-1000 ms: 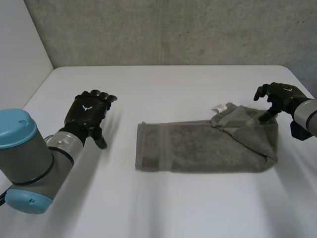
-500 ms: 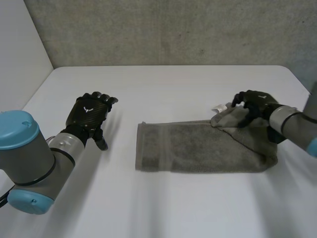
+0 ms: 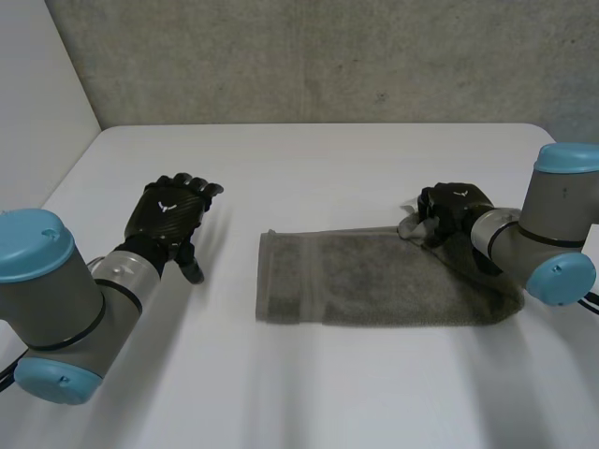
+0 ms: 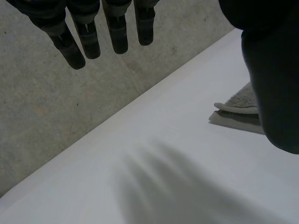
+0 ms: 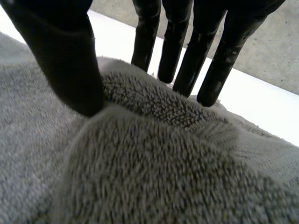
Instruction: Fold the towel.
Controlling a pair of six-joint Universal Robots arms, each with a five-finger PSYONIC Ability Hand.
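Observation:
A grey towel (image 3: 374, 290) lies folded in a long strip on the white table (image 3: 309, 168), its right end turned over in a slanted flap. My right hand (image 3: 454, 204) rests on the flap's far corner, beside a small white label (image 3: 411, 202). Seen from the right wrist, its thumb (image 5: 70, 60) and fingers (image 5: 187, 56) stand on either side of a raised ridge of towel (image 5: 140, 177). Left of the towel, my left hand (image 3: 168, 210) hovers open over bare table, its fingers (image 4: 88, 37) straight. The towel's left end (image 4: 238, 107) lies apart from that hand.
A grey concrete wall (image 3: 309, 56) runs behind the table's far edge. A pale wall (image 3: 37, 94) stands at the left. Bare tabletop lies in front of the towel and between it and my left hand.
My right hand has swung in from beyond the towel's right end, come down on the flap's far corner and begun to close its fingers on the cloth. The left hand has stayed put.

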